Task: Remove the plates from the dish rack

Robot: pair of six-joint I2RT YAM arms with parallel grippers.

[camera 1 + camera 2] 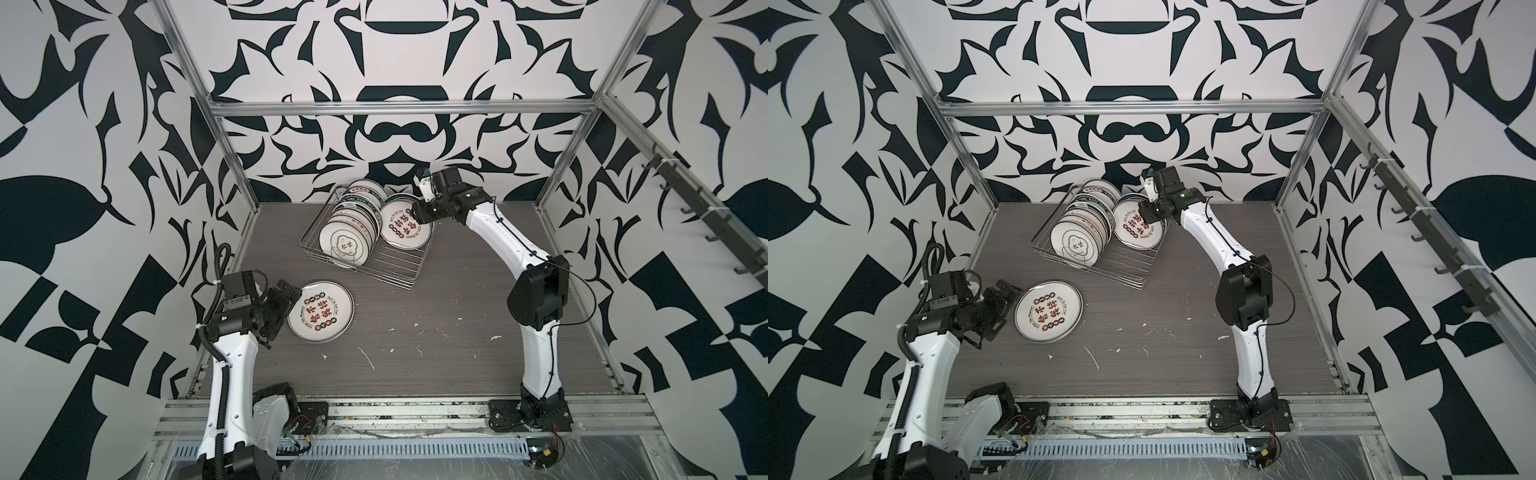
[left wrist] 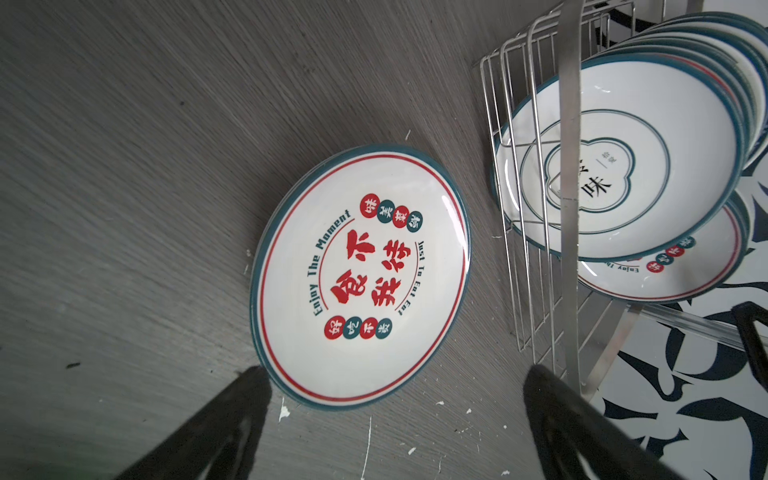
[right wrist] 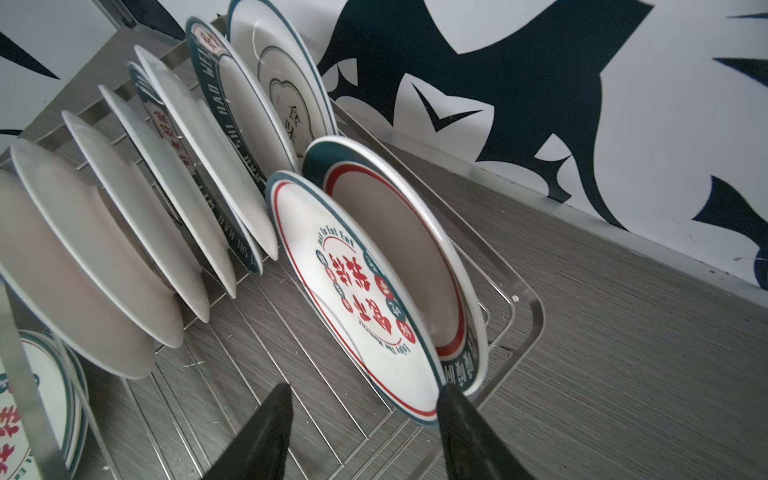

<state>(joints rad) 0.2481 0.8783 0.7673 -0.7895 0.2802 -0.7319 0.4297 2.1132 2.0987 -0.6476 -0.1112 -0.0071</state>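
The dish rack stands at the back middle of the table. It holds a leaning row of several plates. Beside that row stands a plate with red characters, with another plate behind it. My right gripper is open over the red-character plate's rim, one finger behind the rim and the other well in front of it. A further red-character plate lies flat on the table. My left gripper is open at its left edge and holds nothing.
Aluminium frame posts stand at the table's back corners, against patterned walls on three sides. A rail of dark hooks runs along the right wall. White flecks dot the grey tabletop. The arm bases sit on a metal rail at the front.
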